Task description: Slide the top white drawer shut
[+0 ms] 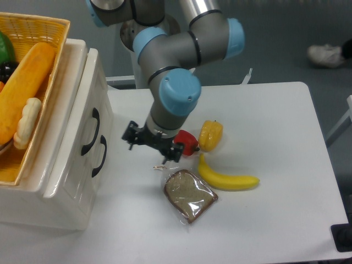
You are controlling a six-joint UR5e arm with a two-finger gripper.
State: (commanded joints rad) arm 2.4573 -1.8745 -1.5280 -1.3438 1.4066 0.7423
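Observation:
The top white drawer (88,91) shows its front panel at the left, with its black curved handle (93,131) facing the table. The panel lies about level with the lower drawer front (82,187). My gripper (149,150) hovers well above the white table (275,121), a short way to the right of the drawer fronts and touching neither. Its black fingers stand apart with nothing between them. It partly covers the red pepper (187,142).
A yellow wicker basket (33,33) with bread and vegetables sits on top of the cabinet. A yellow pepper (211,134), a banana (228,177) and a wrapped bread slice (190,195) lie on the table right of and below the gripper.

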